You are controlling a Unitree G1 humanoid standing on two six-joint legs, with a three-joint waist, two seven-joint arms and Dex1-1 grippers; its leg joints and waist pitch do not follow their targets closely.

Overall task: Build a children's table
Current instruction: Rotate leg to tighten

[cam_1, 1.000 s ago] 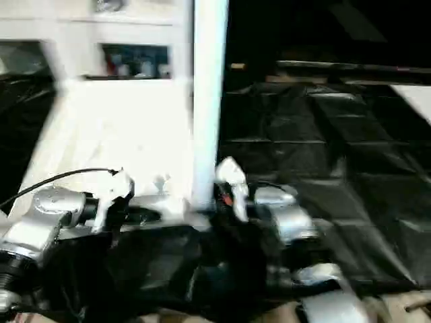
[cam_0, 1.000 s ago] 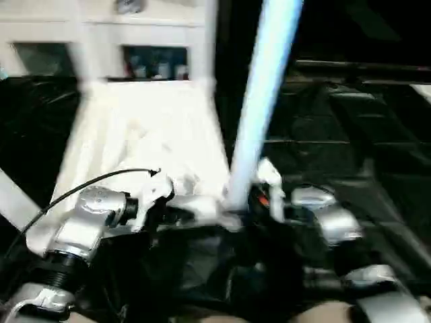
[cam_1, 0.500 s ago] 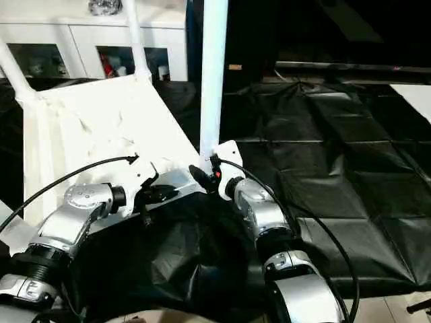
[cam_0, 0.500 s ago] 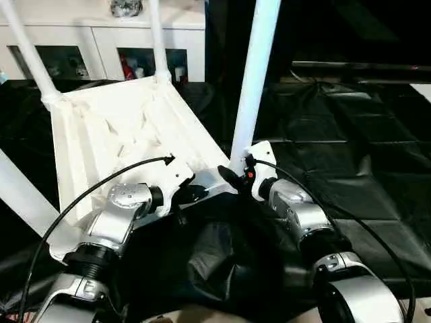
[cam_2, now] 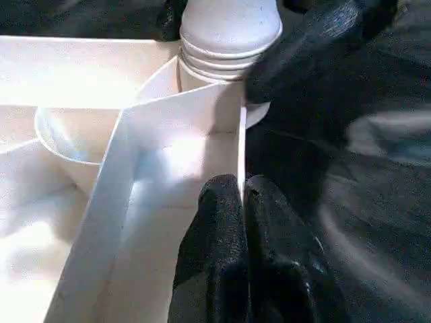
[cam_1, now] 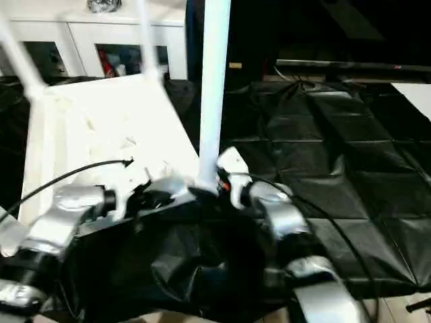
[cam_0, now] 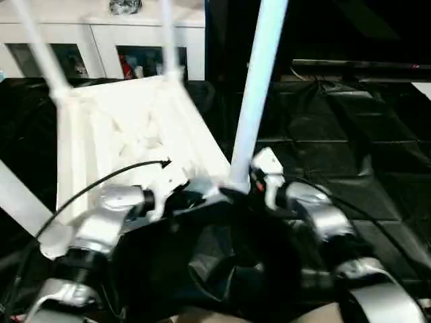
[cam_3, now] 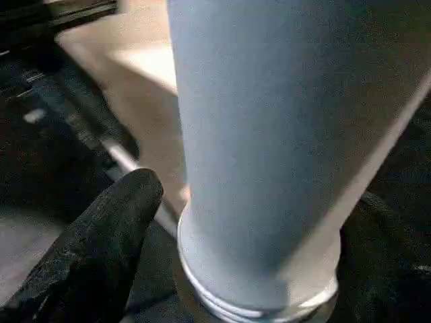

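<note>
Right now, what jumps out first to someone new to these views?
The white tabletop lies upside down on black sheeting, ribbed underside up, with tube legs standing from its corners. The near leg rises mid-picture, its base between the right gripper and its fingers. The left gripper pinches a tabletop rib beside that socket.

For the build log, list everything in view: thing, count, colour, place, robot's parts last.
tabletop: one, white, upside down and tilted on the black sheet, ribbed underside up.
legs: four in view, white, one standing at each corner; the nearest between the right gripper's jaws.
black sheet: one, covering the floor.
cabinet: one, white with glass doors, behind.
left gripper: one, black, jaws shut on the tabletop's rim wall.
right gripper: one, black, jaws apart around the nearest leg's base.
</note>
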